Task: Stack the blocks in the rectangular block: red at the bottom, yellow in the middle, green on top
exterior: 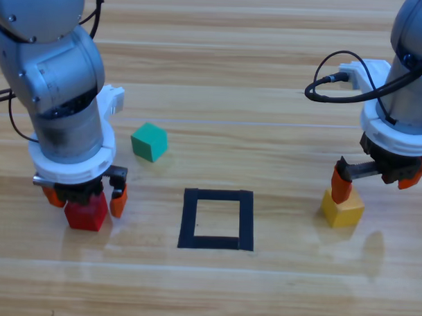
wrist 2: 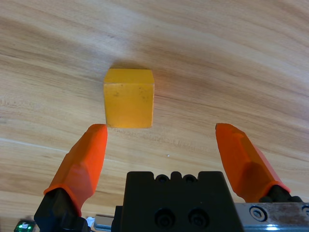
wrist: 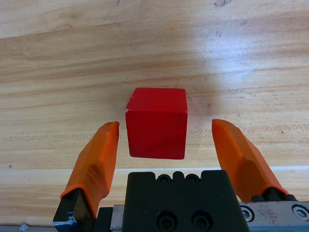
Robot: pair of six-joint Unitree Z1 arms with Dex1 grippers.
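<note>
The left tool (exterior: pixel 85 194) is positioned at the 8 o'clock side of the desk (exterior: pixel 268 97), directly over the red cube (exterior: pixel 86 210). Its jaws are spread apart. In the left wrist view the red cube (wrist: pixel 157 123) sits on the desk between the two jaws, with a gap on each side; neither jaw touches it.

The right tool (exterior: pixel 374 183) is positioned at the 4 o'clock side, above the yellow cube (exterior: pixel 342 208). Its jaws are also spread apart. In the right wrist view the yellow cube (wrist 2: pixel 129 98) lies just beyond the jaw tips, nearer the left-hand jaw, and is not gripped.

The green cube (exterior: pixel 149 141) rests on the desk at 10 o'clock from the black tape square (exterior: pixel 216 218), near the left arm. The tape square lies between the two tools, slightly toward 6 o'clock from the desk centre, with bare wood inside it.
</note>
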